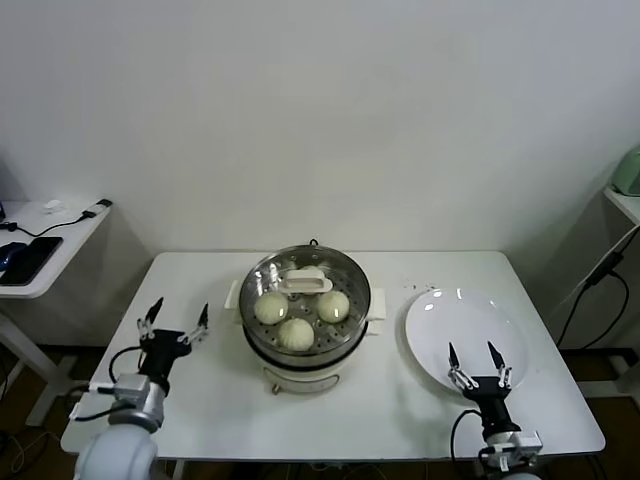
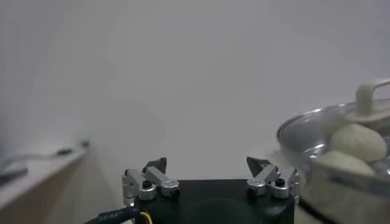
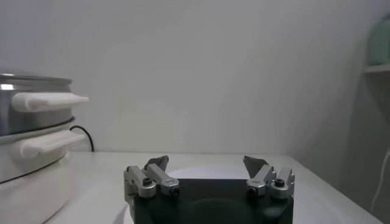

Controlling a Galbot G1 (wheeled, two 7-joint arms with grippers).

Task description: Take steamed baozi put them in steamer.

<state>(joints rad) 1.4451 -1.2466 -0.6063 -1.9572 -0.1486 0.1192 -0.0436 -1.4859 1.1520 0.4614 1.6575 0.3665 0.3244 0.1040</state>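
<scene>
Left gripper [image 1: 177, 320], jaws spread and empty, raised over table [image 1: 200, 400] left of steamer [image 1: 305, 330]. Right gripper [image 1: 474, 362], likewise spread and empty, above near edge of white plate [image 1: 440, 330]. Inside steamer, under glass lid [image 1: 306, 284]: four steamed baozi [image 1: 296, 332] visible.

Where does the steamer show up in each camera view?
Head view: the steamer sits mid-table, between both grippers, glass lid on it.
Left wrist view: at the right edge, baozi showing under the lid.
Right wrist view: at the left edge, steel wall, white side handles and white base.
Shared landmark: the steamer's white side handle.
</scene>
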